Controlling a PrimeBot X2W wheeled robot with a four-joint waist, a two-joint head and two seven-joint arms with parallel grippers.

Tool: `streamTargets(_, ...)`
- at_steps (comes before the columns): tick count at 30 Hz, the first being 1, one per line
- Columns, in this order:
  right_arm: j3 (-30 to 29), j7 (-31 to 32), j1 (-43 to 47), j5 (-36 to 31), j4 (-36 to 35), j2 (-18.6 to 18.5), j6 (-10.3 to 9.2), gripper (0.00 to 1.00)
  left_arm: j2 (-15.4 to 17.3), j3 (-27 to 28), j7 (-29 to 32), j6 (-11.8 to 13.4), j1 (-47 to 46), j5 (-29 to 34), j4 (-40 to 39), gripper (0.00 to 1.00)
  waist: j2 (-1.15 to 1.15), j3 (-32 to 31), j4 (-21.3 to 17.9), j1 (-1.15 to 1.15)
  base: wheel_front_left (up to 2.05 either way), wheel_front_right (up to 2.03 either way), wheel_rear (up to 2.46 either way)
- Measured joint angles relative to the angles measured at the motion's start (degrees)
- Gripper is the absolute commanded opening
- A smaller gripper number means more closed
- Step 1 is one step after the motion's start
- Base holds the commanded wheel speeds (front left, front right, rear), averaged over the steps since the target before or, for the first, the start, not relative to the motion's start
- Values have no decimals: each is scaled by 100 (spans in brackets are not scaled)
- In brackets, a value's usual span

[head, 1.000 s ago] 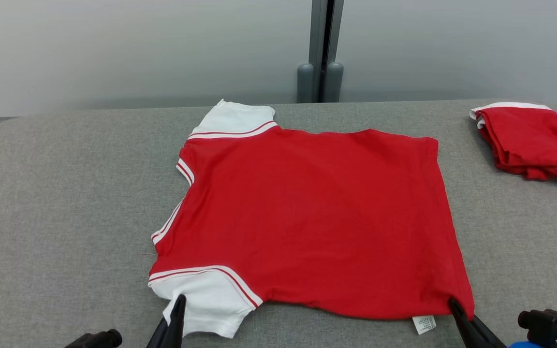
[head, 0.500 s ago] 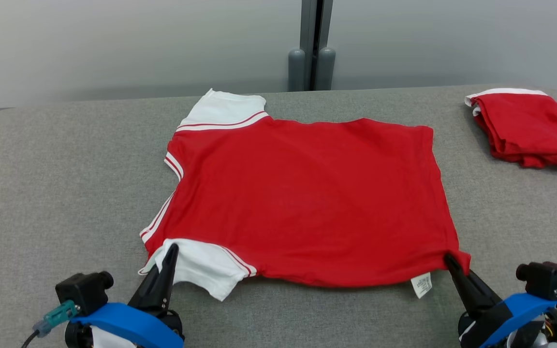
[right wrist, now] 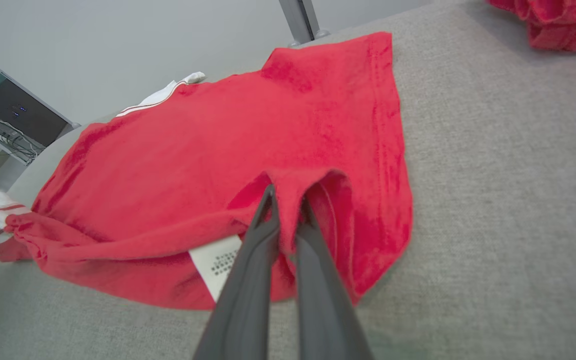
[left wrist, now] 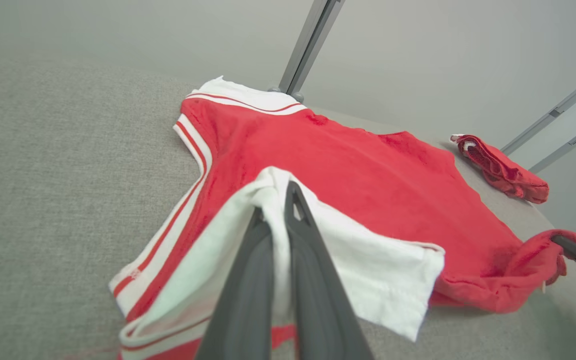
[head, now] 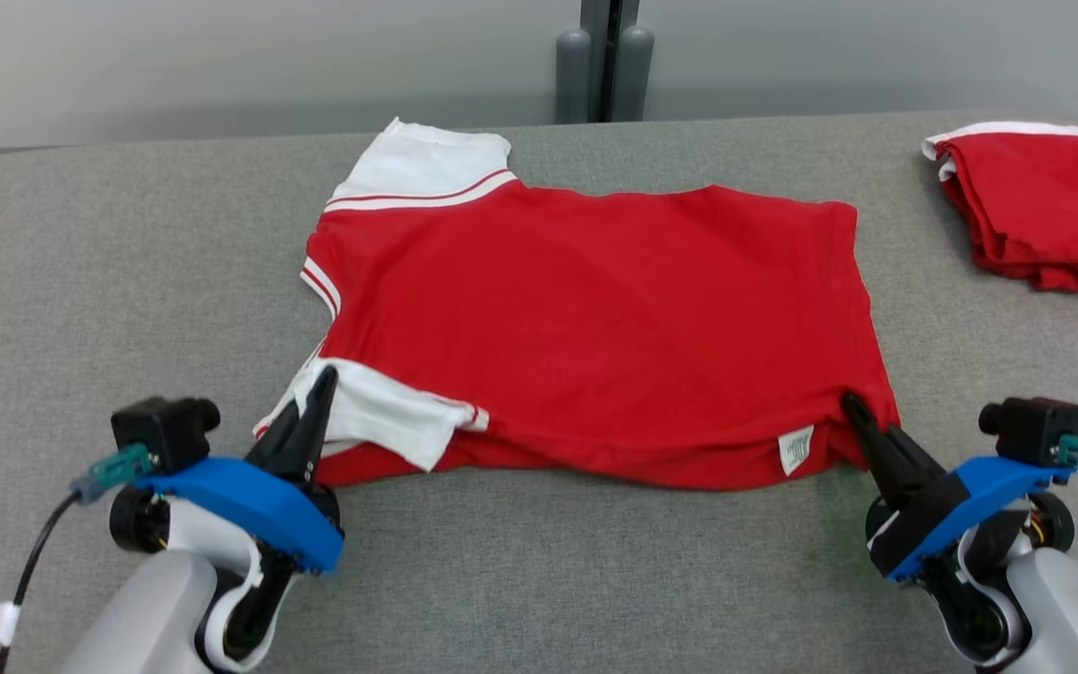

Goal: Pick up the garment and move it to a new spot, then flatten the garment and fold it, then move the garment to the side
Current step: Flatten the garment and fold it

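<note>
**Both grippers clamped on the shirt's near edge**

Garment [head: 595,309]: red T-shirt with white sleeves and red/white striped trim. It lies spread at mid-table, collar end to the robot's left and hem to the right. The far half lies flat. The near edge is lifted and bunched between the two grip points.

Left gripper [head: 322,379]: fingers together, pinching the near white sleeve [head: 380,417]. The sleeve cloth is pulled up between the fingers and droops over the red body.

Right gripper [head: 850,402]: fingers together on the near hem corner. The red cloth puckers up around the tips, which is plain in the right wrist view.

Care label [head: 795,449]: white tag hanging at the near hem, just left of the right gripper. It carries rows of small dark print, too small to read. No brand or logo can be made out on the shirt.

Second garment [head: 1044,201]: red with a white edge, folded into a stack at the far right of the table, well apart from the shirt.

Table [head: 127,262]: grey woven fabric top with rounded corners.

Room: plain pale grey wall behind, with a grey vertical post [head: 604,56] at the table's far edge. The right wrist view shows a dark cabinet [right wrist: 13,117] with cables off to its left.
</note>
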Motion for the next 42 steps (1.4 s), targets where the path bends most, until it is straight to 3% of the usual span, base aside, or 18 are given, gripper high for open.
streamTargets(10, 214, -243, -755, -4, 641, -33, 0, 0, -44, -287, -69, -145, -929, 64, 1091, 0, 0, 269, -63, -1, 0, 0, 0)
streamTargets(12, 269, -319, -836, -4, 749, -25, 0, 32, -90, -344, -156, -147, -1048, 59, 1269, 4, 1, 291, -59, -1, 0, 0, 0)
streamTargets(13, 290, -379, -872, -1, 789, -23, 0, 100, -113, -360, -214, -147, -1099, 59, 1366, 40, 0, 301, -56, -1, 0, 0, 0)
streamTargets(14, 311, -413, -905, 19, 834, -23, 0, 100, -136, -382, -274, -148, -1136, 56, 1430, 100, 1, 303, -52, -1, 0, 0, 0)
streamTargets(22, 489, -882, -802, -166, 980, -266, 0, 100, -132, -512, -900, -157, -1157, 24, 1740, 100, 0, 163, -3, -2, 0, 0, 0)
streamTargets(30, 464, -1009, -420, -449, 1054, -417, 0, 100, 11, -413, -1070, -86, -595, 294, 1823, 100, 0, 8, -6, -2, 0, 0, 0)
streamTargets(37, 491, -975, -407, -698, 1269, -334, 0, 100, -14, -515, -1079, 91, -325, 485, 1911, 100, 0, 15, 18, -2, 0, 0, 0)
streamTargets(42, 525, -951, -551, -770, 1530, -232, 0, 100, -60, -571, -1065, 57, -340, 511, 2101, 100, 0, 67, 36, -2, 0, 0, 0)
